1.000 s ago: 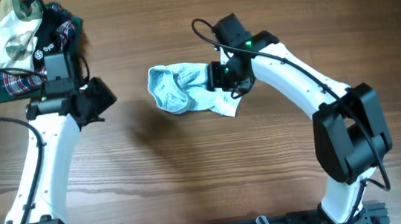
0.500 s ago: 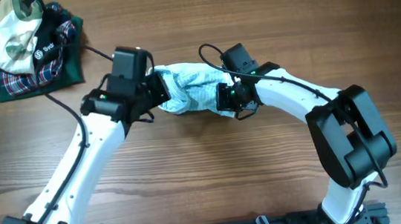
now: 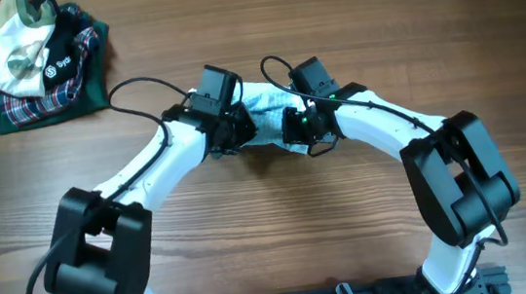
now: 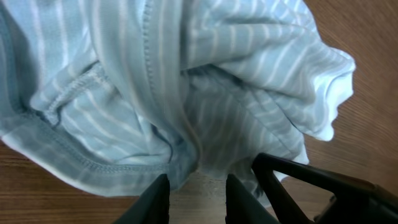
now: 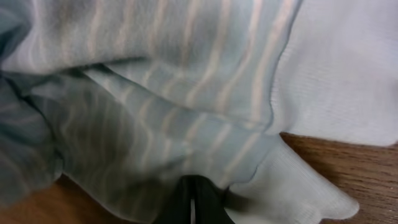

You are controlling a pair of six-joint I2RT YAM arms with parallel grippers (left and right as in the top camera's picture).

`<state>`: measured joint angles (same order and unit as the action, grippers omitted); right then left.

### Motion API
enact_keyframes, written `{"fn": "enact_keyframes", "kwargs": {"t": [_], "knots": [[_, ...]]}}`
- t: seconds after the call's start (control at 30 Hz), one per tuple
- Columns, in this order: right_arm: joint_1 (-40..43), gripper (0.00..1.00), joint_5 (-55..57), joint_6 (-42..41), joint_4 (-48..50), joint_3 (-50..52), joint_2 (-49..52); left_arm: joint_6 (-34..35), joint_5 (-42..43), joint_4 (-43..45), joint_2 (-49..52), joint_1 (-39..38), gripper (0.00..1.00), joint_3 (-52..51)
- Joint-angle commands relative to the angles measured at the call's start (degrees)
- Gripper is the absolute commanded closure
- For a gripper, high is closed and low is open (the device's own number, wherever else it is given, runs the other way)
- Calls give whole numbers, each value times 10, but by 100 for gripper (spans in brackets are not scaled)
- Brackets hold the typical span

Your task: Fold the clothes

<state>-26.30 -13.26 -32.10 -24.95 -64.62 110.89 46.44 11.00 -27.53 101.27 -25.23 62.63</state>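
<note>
The clothes, a small pale blue garment with fine white stripes, lie bunched at the table's middle between my two grippers. My left gripper sits at its left edge. In the left wrist view the fingertips stand apart with bare wood between them, and the clothes lie just ahead of the left gripper. My right gripper is at the garment's right edge. In the right wrist view the right gripper is shut, with the clothes draped over and pinched at the tips.
A pile of other garments, dark plaid, black and cream, lies at the back left corner. The right arm's black finger shows close beside my left gripper. The brown wooden table stretches in front of both arms.
My left arm has swung in from the back-left pile to the garment's left edge, and its jaws now stand apart. The right gripper has shut on the right edge. The garment is more bunched.
</note>
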Motion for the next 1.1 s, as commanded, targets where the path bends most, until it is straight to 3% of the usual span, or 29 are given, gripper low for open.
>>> {"fn": "enact_keyframes", "kwargs": {"t": [0.0, 0.2, 0.27, 0.47, 0.57, 0.63, 0.7, 0.77, 1.07], "knots": [[-1, 96, 18, -4, 2, 17, 33, 4, -38, 2, 19, -2, 71, 4], [-1, 96, 18, -4, 3, 17, 33, -58, -55, 29, 31, -2, 73, 4], [-1, 96, 18, -2, 3, 17, 33, -58, -55, 32, 31, -2, 96, 4], [-1, 96, 16, -2, 3, 17, 33, -72, -55, 32, 32, -5, 94, 4], [-1, 96, 16, -2, 3, 17, 33, -92, -75, 33, 36, -19, 80, 4], [-1, 96, 15, 2, 3, 17, 33, -101, -89, 37, 41, -28, 78, 4], [-1, 96, 14, 2, 3, 17, 33, -101, -94, 38, 43, -31, 83, 4], [-1, 96, 14, 2, 3, 17, 33, -101, -94, 38, 44, -30, 96, 4], [-1, 96, 14, 2, 3, 17, 33, -100, -91, -9, 44, 23, 96, 4]]}}
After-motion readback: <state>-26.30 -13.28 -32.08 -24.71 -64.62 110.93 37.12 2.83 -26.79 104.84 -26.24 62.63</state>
